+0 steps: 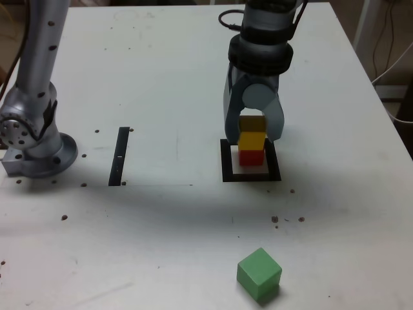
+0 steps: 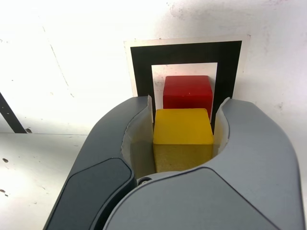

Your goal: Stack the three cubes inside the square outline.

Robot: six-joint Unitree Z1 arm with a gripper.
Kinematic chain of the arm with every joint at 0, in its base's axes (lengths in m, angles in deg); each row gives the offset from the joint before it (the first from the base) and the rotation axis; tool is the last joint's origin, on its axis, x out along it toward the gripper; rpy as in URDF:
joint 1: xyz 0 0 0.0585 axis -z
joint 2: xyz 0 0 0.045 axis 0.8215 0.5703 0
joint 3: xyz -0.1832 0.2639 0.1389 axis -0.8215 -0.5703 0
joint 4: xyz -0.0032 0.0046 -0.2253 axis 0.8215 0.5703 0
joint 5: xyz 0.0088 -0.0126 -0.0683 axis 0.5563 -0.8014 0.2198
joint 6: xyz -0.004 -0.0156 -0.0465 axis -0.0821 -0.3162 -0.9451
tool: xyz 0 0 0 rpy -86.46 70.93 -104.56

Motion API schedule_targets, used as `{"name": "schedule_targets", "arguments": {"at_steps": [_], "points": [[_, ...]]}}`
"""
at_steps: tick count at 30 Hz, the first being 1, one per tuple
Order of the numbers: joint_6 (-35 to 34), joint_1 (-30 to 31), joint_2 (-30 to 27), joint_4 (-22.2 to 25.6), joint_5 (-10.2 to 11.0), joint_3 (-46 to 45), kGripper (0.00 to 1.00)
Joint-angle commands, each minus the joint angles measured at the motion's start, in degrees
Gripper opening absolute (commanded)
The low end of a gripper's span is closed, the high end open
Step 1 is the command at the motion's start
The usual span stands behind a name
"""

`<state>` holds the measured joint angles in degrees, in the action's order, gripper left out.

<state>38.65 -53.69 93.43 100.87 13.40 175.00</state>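
one yellow cube [image 2: 183, 127], one red cube [image 2: 187, 91] and one green cube [image 1: 259, 274] make three, with one square outline [image 2: 187, 50] and one narrow black strip [image 1: 119, 157] on the white tabletop [image 1: 161, 226]. the two fingers [image 2: 259, 143] are clenched on the yellow cube, one on each side of it. in the exterior view the yellow cube shows over the upper part of the red cube; i cannot tell whether the two touch.

the red cube sits inside the square outline, on its white centre. the green cube lies well apart from them, at six o'clock from the outline in the exterior view, turned so that a corner points toward the camera.

the black strip lies at nine o'clock from the outline in that view, and farther out at nine o'clock stands the round arm base [image 1: 42, 155]. the forearm [image 1: 261, 51] reaches in from twelve o'clock, over the tabletop, and hides what is behind it. small dark marks are scattered over the surface, too many to count surely. a thin white cable [image 1: 400, 121] hangs off the table's edge, at three o'clock in the exterior view.
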Motion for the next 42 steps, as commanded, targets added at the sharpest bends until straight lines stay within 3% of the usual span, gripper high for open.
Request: {"name": "schedule_targets", "arguments": {"at_steps": [1, 21, 31, 33, 38, 42], "points": [[0.1, -0.1, 0.2, 0.1, 0.2, 0.0, 0.29], [0.1, -0.4, 0.2, -0.3, 0.9, -0.1, 0.40], [0.1, -0.4, 0.2, -0.5, 1.3, -0.4, 0.54], [0.1, -0.4, 0.2, -0.7, 1.5, -0.5, 0.61], [0.1, -0.5, 0.2, -1.5, 2.0, -0.8, 0.93], [0.1, -0.4, 0.2, -1.5, 2.3, -0.7, 1.00]]}}
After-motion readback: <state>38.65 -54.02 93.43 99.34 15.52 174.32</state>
